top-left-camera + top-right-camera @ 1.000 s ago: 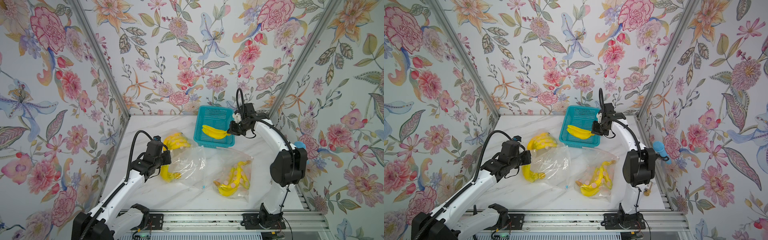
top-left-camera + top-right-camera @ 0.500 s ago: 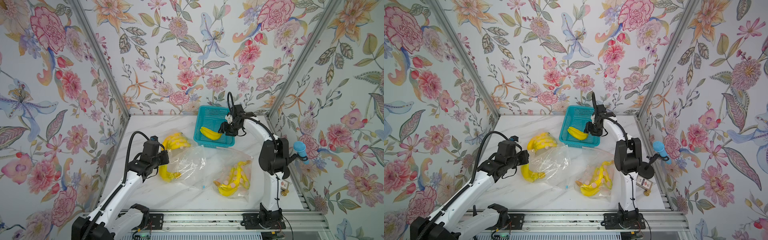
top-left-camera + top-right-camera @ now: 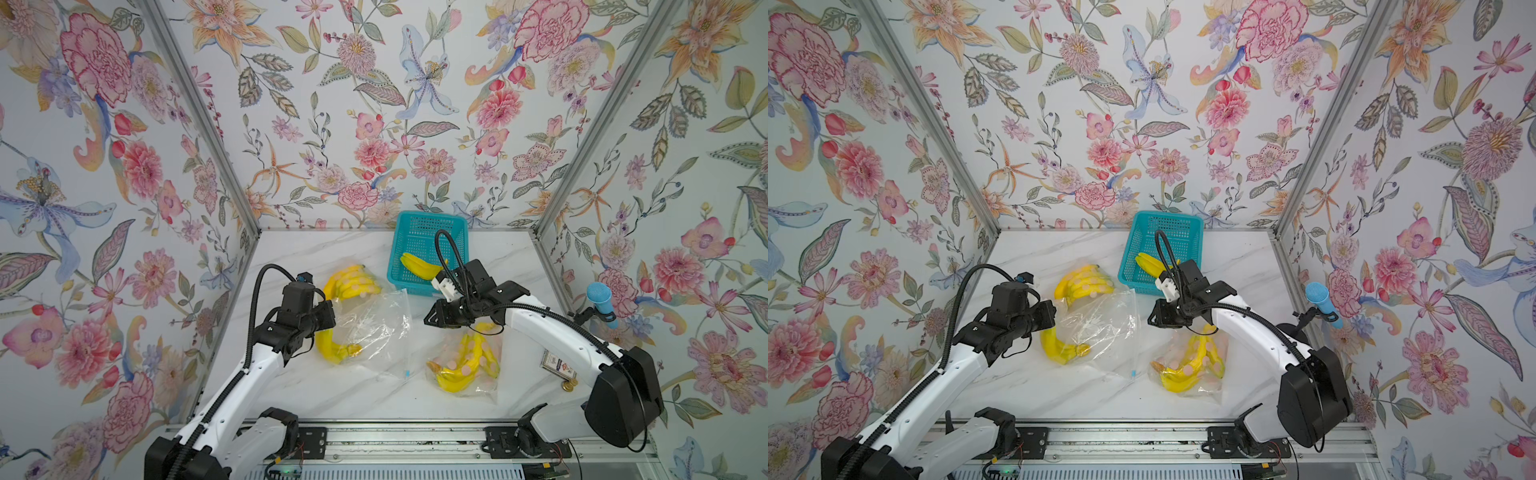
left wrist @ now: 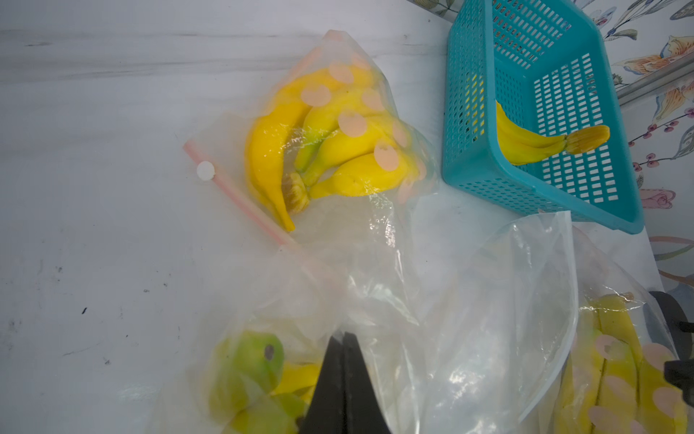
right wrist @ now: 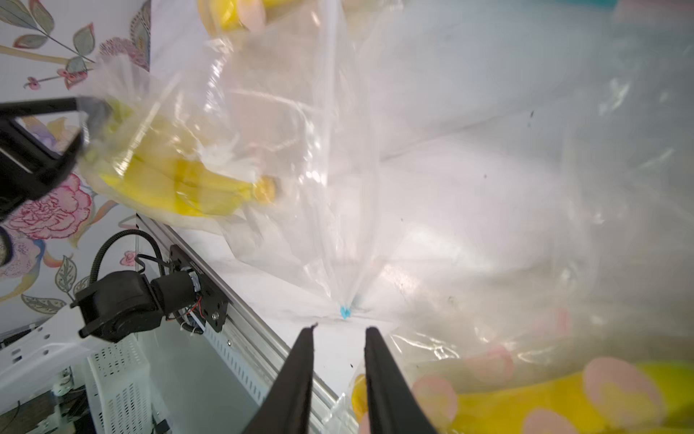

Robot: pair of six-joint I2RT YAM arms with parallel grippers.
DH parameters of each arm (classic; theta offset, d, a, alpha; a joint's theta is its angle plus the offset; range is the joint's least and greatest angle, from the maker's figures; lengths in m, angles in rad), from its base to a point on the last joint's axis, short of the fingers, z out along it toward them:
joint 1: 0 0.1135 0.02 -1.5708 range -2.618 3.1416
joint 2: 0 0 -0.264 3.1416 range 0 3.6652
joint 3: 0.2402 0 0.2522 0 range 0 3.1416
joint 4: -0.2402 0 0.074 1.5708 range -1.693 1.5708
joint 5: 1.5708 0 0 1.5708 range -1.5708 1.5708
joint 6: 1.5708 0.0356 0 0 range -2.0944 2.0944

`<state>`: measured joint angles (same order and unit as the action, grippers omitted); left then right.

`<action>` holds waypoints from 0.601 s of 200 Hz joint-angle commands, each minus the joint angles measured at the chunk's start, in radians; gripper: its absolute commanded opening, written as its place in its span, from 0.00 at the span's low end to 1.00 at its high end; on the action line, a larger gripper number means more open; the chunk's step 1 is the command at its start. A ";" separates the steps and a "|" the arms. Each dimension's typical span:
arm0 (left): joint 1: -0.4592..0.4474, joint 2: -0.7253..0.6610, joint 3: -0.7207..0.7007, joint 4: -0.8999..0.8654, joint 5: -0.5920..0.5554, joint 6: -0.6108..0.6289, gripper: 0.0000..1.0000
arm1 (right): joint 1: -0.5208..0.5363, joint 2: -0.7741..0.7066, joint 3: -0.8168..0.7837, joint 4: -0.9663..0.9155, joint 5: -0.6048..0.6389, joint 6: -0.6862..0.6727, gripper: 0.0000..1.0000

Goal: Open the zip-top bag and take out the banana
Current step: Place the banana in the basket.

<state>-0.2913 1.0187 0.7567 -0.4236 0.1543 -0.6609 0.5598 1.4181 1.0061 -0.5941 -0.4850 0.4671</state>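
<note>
Both top views: your left gripper (image 3: pixel 326 323) is at the clear zip-top plastic bag (image 3: pixel 374 328), toward the left edge of the white marble bench (image 3: pixel 316 395). The yellow banana bunch (image 3: pixel 332 351) lies inside the bag. Your right gripper (image 3: pixel 430 320) hovers mid-bench, just beside the bag.
Left wrist view: the fingers are pressed together, clamped on the bag film.
Right wrist view: the fingertips stand slightly apart with nothing between them. The bag's blue slider (image 5: pixel 344 312) lies just beyond them.

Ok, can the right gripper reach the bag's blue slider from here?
Probably yes: the right gripper, jaws apart, points at the slider with nothing between them, and the left gripper holds the bag.
</note>
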 commanded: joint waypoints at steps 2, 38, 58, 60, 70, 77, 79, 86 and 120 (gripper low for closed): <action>0.015 -0.007 -0.034 -0.037 0.019 0.027 0.00 | 0.007 -0.033 -0.113 0.170 -0.057 0.116 0.22; 0.022 0.001 -0.036 -0.034 0.030 0.041 0.00 | 0.024 -0.019 -0.194 0.317 -0.096 0.167 0.19; 0.024 0.004 -0.036 -0.031 0.033 0.046 0.00 | 0.051 0.008 -0.191 0.380 -0.105 0.182 0.18; 0.024 0.004 -0.037 -0.031 0.034 0.046 0.00 | 0.055 0.010 -0.189 0.383 -0.104 0.184 0.18; 0.025 0.005 -0.039 -0.030 0.035 0.047 0.00 | 0.067 0.029 -0.184 0.407 -0.101 0.189 0.18; 0.026 0.007 -0.040 -0.028 0.037 0.049 0.00 | 0.073 0.045 -0.181 0.424 -0.102 0.195 0.18; 0.027 0.007 -0.041 -0.026 0.037 0.048 0.00 | 0.074 0.050 -0.180 0.431 -0.102 0.196 0.18; 0.027 0.007 -0.043 -0.026 0.040 0.048 0.00 | 0.078 0.068 -0.175 0.451 -0.106 0.203 0.18; 0.032 0.009 -0.052 -0.024 0.048 0.055 0.00 | 0.082 0.162 -0.158 0.545 -0.135 0.226 0.17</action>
<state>-0.2699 1.0138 0.7399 -0.3965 0.1841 -0.6346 0.6403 1.5257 0.8188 -0.1501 -0.5922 0.6571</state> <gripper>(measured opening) 0.056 0.173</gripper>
